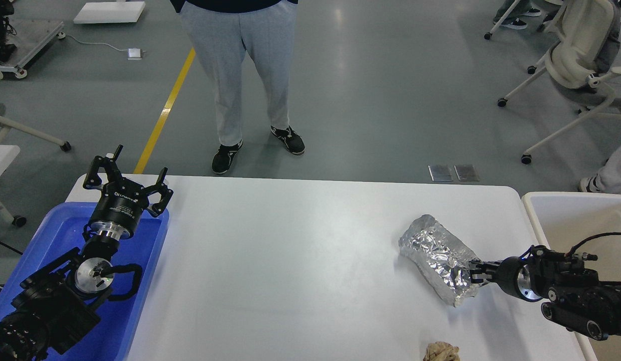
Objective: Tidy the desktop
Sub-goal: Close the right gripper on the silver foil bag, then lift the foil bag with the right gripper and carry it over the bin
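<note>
On the desk [300, 260], white and broad, filling the lower view: one crumpled silver foil bundle [436, 255], lying at right. Right claw [475, 275] pinches the bundle's near end. One beige crumpled wad [441, 352], at the near edge. Left claw [127, 183], fingers spread, hangs over the blue tray [150, 260] at left. Beige bin [566, 215] at right.

The desk [290, 260] is a large white rectangular top, smooth and faintly glossy, with rounded far corners, lying flat and filling the lower middle of the frame from left to right.
</note>
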